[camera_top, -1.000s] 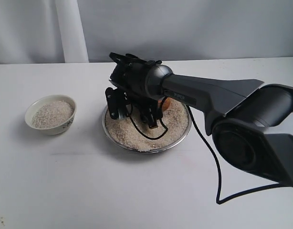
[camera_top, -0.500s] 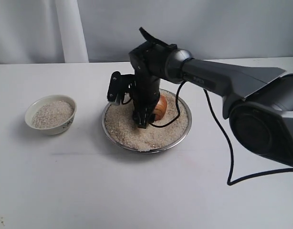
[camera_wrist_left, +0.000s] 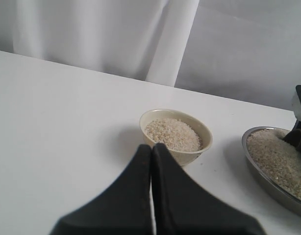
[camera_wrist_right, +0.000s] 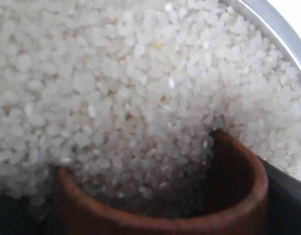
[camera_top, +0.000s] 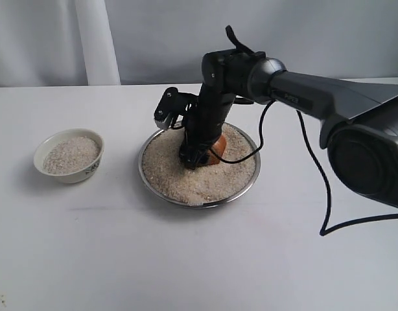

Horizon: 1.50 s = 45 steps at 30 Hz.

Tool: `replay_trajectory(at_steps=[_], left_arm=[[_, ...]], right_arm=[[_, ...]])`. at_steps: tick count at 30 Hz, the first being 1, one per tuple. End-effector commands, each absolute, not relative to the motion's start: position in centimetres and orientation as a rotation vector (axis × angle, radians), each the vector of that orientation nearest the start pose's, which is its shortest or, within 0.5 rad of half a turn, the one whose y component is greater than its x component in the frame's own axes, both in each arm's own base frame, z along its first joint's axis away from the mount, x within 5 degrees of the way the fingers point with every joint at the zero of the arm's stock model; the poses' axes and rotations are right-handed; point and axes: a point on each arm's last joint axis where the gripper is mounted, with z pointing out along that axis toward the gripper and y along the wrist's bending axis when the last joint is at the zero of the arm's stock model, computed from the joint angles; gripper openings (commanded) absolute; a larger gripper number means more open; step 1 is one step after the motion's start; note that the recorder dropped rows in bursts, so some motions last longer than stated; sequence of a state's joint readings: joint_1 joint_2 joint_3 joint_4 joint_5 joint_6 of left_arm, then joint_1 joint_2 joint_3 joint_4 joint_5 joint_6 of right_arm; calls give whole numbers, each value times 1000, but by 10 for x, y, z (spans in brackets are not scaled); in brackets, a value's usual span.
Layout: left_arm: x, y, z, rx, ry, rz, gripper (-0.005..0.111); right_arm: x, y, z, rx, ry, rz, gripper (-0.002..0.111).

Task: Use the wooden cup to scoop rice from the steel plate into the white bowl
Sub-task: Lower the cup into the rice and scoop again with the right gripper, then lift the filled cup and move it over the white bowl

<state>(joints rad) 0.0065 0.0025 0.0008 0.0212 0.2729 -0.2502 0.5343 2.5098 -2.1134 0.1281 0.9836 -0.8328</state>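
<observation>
The steel plate (camera_top: 161, 192) sits mid-table, full of rice (camera_top: 176, 178). My right gripper (camera_top: 198, 155) points steeply down into it, shut on the wooden cup (camera_top: 217, 148). In the right wrist view the wooden cup (camera_wrist_right: 236, 171) lies tipped with its mouth in the rice (camera_wrist_right: 140, 83), grains spilling into it, and a dark finger (camera_wrist_right: 288, 196) shows at its side. The white bowl (camera_top: 81, 173) stands to the left, holding rice. The left gripper (camera_wrist_left: 151, 146) is shut and empty, held well away from the white bowl (camera_wrist_left: 197, 152).
A black cable (camera_top: 319, 194) trails from the right arm over the table on the right. A white curtain (camera_top: 95, 39) hangs behind the table's far edge. The steel plate's rim (camera_wrist_left: 258, 169) shows to the right in the left wrist view.
The right wrist has risen and swung right, from lying low across the plate to standing steeply over it. The cup now digs into the rice. The bowl has not moved.
</observation>
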Motion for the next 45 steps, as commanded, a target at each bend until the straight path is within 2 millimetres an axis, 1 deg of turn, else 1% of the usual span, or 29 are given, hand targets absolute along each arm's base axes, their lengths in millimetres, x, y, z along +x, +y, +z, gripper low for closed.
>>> replay_trajectory(at_steps=[1, 6, 7, 11, 16, 20, 23, 24, 27, 35, 45], left_arm=[[55, 0, 189, -210, 1740, -169, 0], [55, 0, 189, -210, 1740, -169, 0], [55, 0, 189, -210, 1740, -169, 0], [55, 0, 189, -210, 1740, -169, 0], [55, 0, 189, -210, 1740, -169, 0], [55, 0, 189, -210, 1740, -169, 0], [55, 0, 189, -210, 1740, -169, 0], [55, 0, 189, -210, 1740, -169, 0], [55, 0, 189, -210, 1740, -169, 0], [55, 0, 189, -210, 1740, -169, 0], [55, 0, 189, -210, 1740, -169, 0]], right_arm=[[437, 270, 88, -1735, 2375, 248, 0], [439, 264, 89, -1708, 2392, 334, 0], [439, 260, 87, -1696, 2407, 354, 0], [433, 255, 80, -1694, 2383, 346, 0], [420, 247, 72, -1632, 2315, 315, 0], [413, 238, 75, -1549, 2262, 402, 0], [410, 231, 82, -1464, 2236, 472, 0], [411, 227, 85, -1441, 2227, 479, 0], [409, 226, 92, -1400, 2186, 465, 0], [412, 228, 124, -1317, 2106, 466, 0], [413, 230, 152, -1247, 2039, 468, 0]])
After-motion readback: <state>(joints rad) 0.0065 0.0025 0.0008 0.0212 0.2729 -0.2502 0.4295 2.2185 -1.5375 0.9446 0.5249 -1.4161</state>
